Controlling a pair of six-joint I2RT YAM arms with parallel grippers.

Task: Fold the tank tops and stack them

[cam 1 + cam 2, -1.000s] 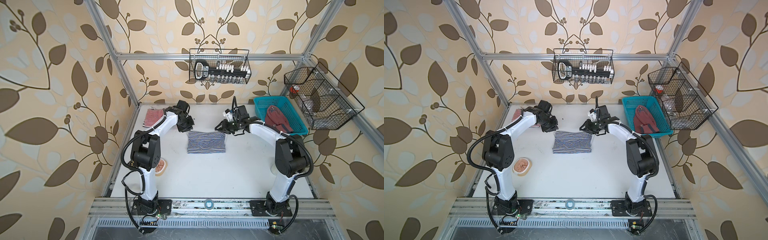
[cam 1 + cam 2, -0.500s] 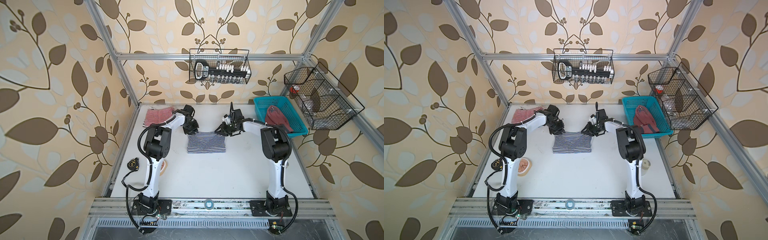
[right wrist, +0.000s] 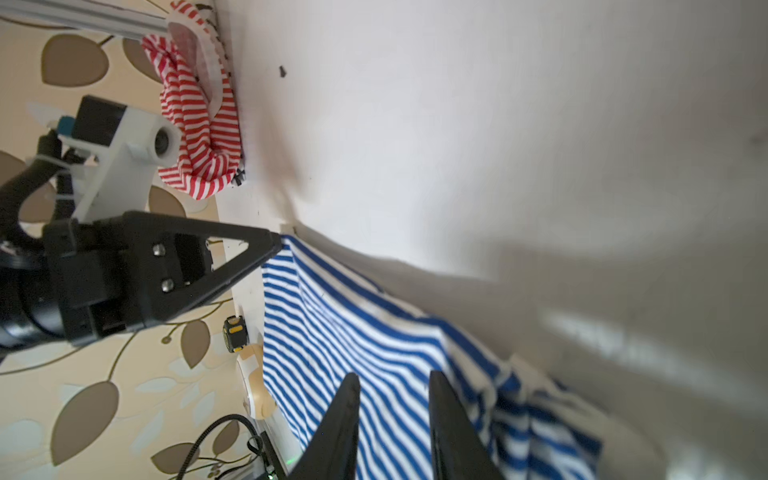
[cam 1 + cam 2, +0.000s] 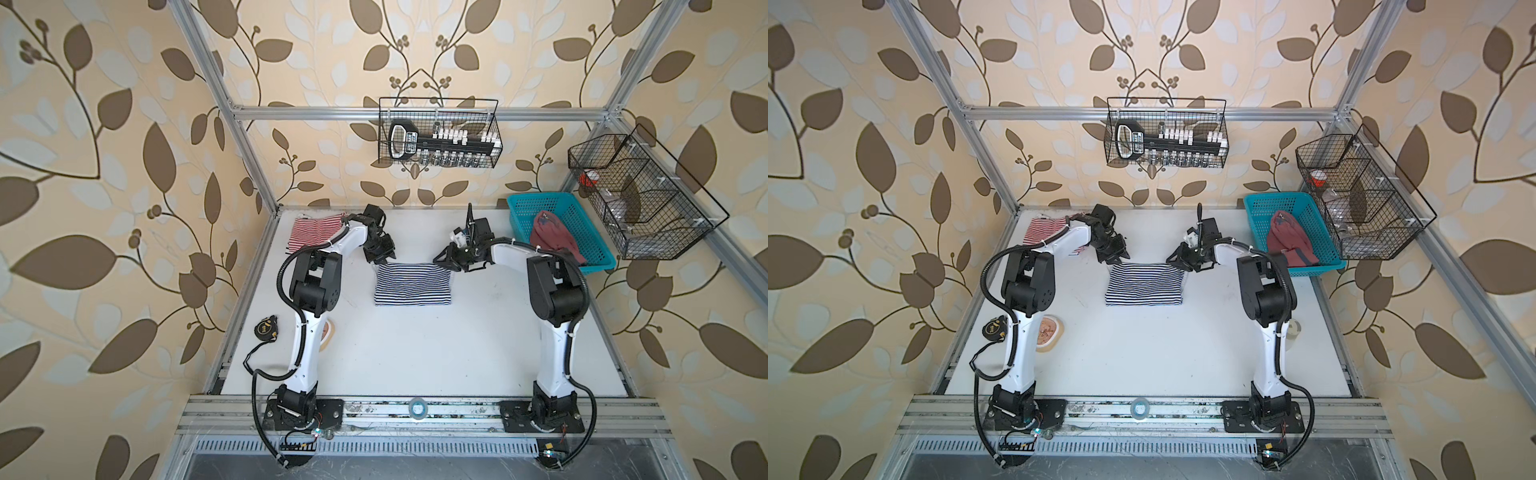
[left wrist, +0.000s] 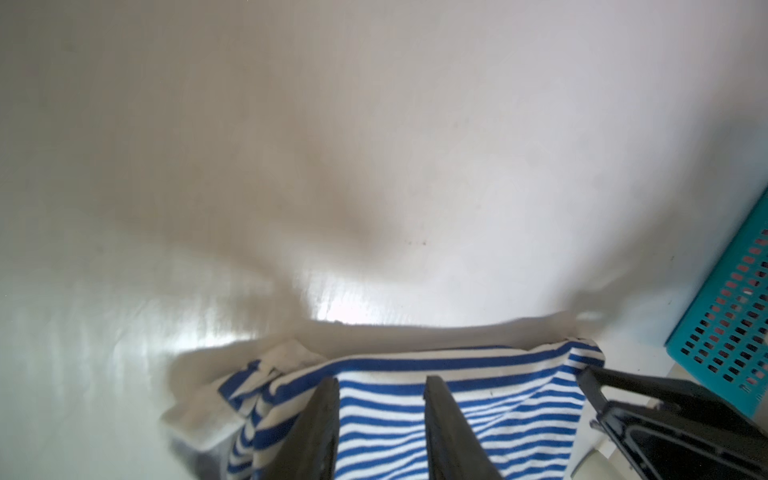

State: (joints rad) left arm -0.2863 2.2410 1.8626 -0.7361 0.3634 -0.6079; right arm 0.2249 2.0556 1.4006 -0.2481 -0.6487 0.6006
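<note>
**Step in hand (judged):** the navy top is folded, and both grippers are at its far edge, apparently letting go.

**Near zone:** the table is bare from the near rail up to the navy top. A plate and a tape measure lie at the left edge, well apart from the cloth.

**Middle:** the navy top lies flat as a folded rectangle. The left gripper sits over its far left corner and the right gripper over its far right corner. Both stand partly open. Striped cloth shows through each gap, and no pinch is seen.

**Far zone:** the red-striped top lies at the table's far left corner, partly under the left arm. The dusty red top lies in the basket at far right.

**Next move (judged):** lift both grippers clear without dragging the fold. Then stack the navy top with the red-striped top, or fetch the dusty red top.
</note>
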